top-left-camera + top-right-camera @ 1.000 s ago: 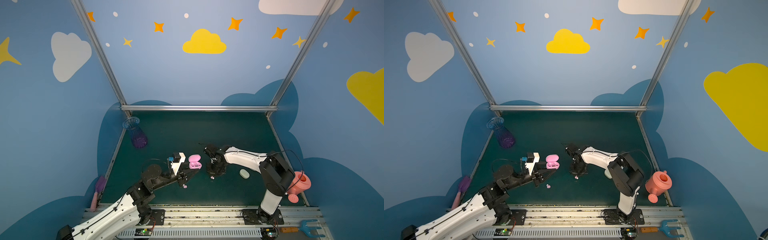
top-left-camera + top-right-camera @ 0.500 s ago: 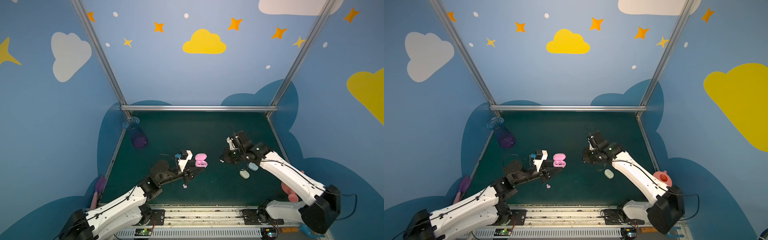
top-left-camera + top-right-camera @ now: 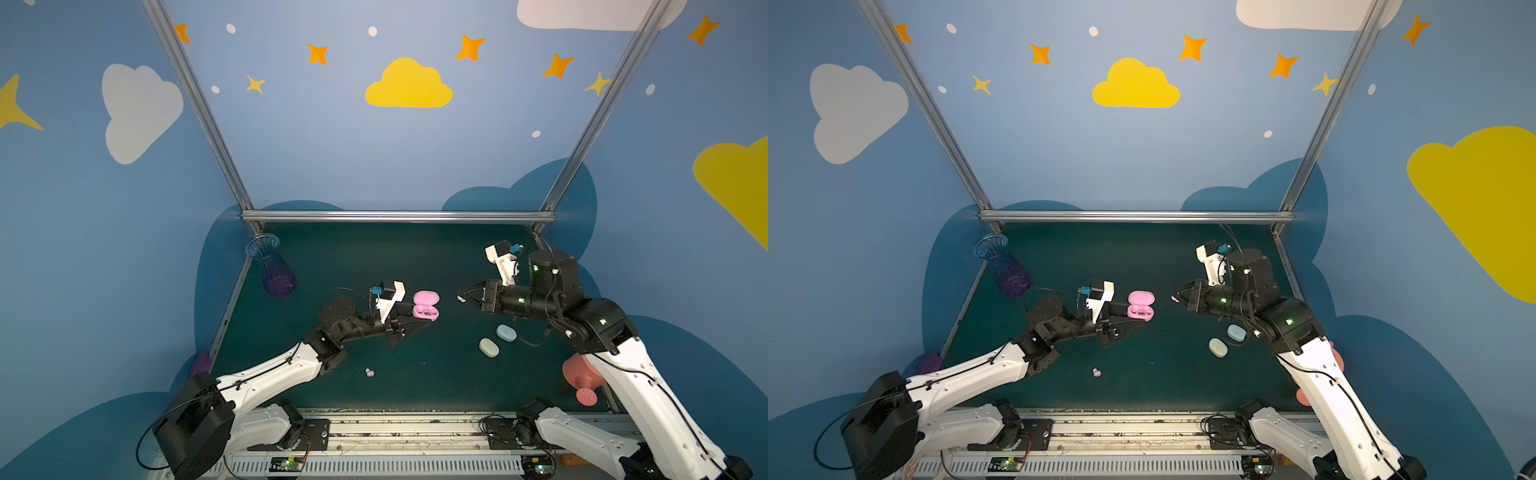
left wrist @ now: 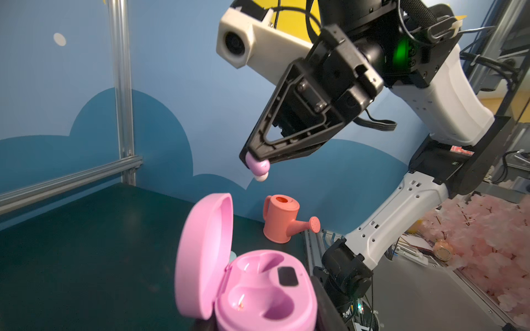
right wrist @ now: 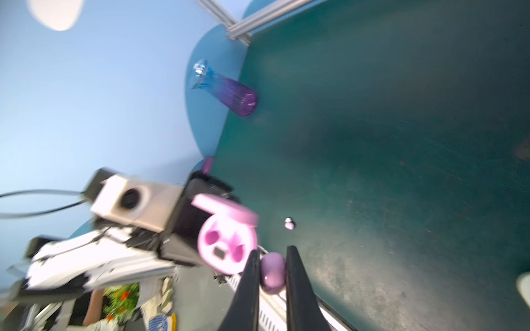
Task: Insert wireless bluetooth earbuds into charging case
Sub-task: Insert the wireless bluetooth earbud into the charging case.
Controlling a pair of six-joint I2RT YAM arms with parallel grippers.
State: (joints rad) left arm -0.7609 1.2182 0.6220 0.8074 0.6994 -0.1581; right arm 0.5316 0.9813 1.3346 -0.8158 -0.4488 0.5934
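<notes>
In both top views the left gripper (image 3: 420,319) clasps the open pink charging case (image 3: 426,306), the right gripper (image 3: 462,296) pinches a pink earbud (image 3: 460,298) near it, and a second earbud (image 3: 369,372) lies loose on the desk (image 3: 415,257). Left wrist view: both case wells empty; the glossy, two-lobed earbud (image 4: 259,169) hangs clear of the case. Right wrist view: the earbud sits between nearly closed jaws, beside the case.

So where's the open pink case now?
The pink case is mid-table in both top views, held by the left gripper, opposite the right gripper's pink earbud.
</notes>
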